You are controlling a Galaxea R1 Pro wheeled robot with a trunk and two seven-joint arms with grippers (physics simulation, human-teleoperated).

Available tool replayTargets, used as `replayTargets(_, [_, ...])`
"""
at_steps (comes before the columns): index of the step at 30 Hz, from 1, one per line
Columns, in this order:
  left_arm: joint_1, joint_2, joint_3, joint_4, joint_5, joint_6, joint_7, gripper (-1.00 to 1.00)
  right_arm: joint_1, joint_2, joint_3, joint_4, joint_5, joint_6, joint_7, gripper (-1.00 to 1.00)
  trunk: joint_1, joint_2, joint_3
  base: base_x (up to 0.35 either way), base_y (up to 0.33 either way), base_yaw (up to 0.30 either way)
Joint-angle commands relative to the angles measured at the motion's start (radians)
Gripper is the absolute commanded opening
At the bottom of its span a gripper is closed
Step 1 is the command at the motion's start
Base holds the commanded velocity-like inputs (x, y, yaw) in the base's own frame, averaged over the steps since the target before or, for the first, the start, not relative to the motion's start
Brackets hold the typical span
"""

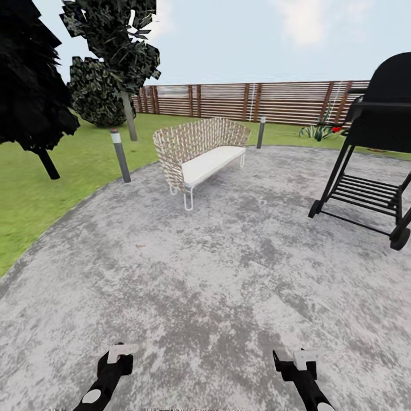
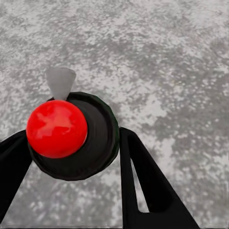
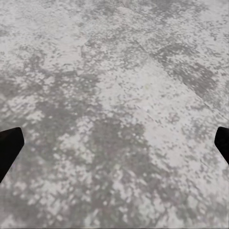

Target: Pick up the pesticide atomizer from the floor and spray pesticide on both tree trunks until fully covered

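Note:
In the left wrist view the pesticide atomizer point(image 2: 76, 138) is seen end-on as a dark round body with a red dome and a pale grey nozzle tip. It sits between my left gripper's black fingers point(image 2: 143, 181), which press on both its sides. In the head view my left gripper point(image 1: 117, 358) hangs low over the grey stone floor point(image 1: 217, 268) at bottom left. My right gripper point(image 1: 297, 362) is at bottom right, its fingertips point(image 3: 9, 148) wide apart over bare paving. The thick mottled tree trunks are out of view. No spray cloud is visible.
A wicker bench point(image 1: 200, 151) stands ahead and a black grill on wheels point(image 1: 371, 142) to the right. Two short bollard lights point(image 1: 120, 154) edge the paving. Dark-leaved trees point(image 1: 123, 57) rise from the lawn point(image 1: 57, 171) at the left, with a slatted fence point(image 1: 257, 101) behind.

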Motion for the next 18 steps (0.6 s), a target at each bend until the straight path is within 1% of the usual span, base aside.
replayTargets(1, [0.000, 0.000, 0.000, 0.000, 0.000, 0.000, 0.000, -1.00, 0.000, 0.000, 0.000, 0.000, 0.000, 0.000, 0.000, 1.00, 0.000, 0.000, 0.001, -0.150, 0.187, 0.219])
replayTargets(6, [0.001, 0.000, 0.000, 0.000, 0.000, -0.001, 0.001, -1.00, 0.000, 0.000, 0.000, 0.000, 0.000, 0.000, 0.000, 1.00, 0.000, 0.000, 0.006, -0.181, 0.228, 0.219])
replayTargets(12, [0.001, 0.000, 0.000, 0.000, 0.000, -0.002, 0.001, -1.00, 0.000, 0.000, 0.000, 0.000, 0.000, 0.000, 0.000, 1.00, 0.000, 0.000, 0.012, -0.162, 0.273, 0.218])
replayTargets(18, [0.001, 0.000, 0.001, 0.000, -0.001, -0.003, 0.001, -1.00, 0.000, 0.000, 0.000, 0.000, 0.000, 0.000, 0.000, 1.00, 0.000, 0.000, 0.019, -0.085, 0.293, 0.218])
